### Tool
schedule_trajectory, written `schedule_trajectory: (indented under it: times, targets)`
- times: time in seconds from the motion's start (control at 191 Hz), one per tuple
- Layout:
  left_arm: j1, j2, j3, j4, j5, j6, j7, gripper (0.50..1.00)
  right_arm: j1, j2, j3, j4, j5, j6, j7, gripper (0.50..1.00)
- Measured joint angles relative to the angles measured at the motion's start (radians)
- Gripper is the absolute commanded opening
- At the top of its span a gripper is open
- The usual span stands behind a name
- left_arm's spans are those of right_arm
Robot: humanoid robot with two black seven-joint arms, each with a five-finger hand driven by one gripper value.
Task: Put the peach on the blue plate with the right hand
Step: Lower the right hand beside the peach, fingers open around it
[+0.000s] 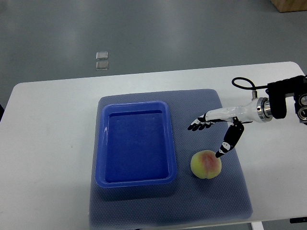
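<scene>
A yellow-pink peach (206, 164) lies on the blue-grey mat (211, 201), just right of the blue plate (135, 181), a rectangular tray with nothing in it. My right hand (211, 136) comes in from the right edge and hovers just above and right of the peach. Its fingers (197, 124) are spread out towards the left and its thumb (224, 148) points down, its tip close to the peach's upper right side. The hand holds nothing. The left arm is out of view.
The mat lies on a white table (48, 143) whose right edge is near my forearm (283, 103). Two small clear squares (101, 60) lie on the grey floor beyond the table. A brown box corner (290, 5) shows at the top right.
</scene>
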Motion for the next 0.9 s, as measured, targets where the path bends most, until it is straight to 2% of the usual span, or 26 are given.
schedule_trajectory:
  times: [0.497, 0.899]
  targets:
    - [0.0, 0.0, 0.0, 0.003, 0.0, 0.0, 0.0, 1.0, -0.178, 0.003, 0.061, -0.001, -0.014, -0.044, 0.001, 0.93]
    - [0.0, 0.0, 0.001, 0.003, 0.0, 0.0, 0.0, 1.0, -0.256, -0.002, 0.095, -0.002, -0.031, -0.087, 0.042, 0.926]
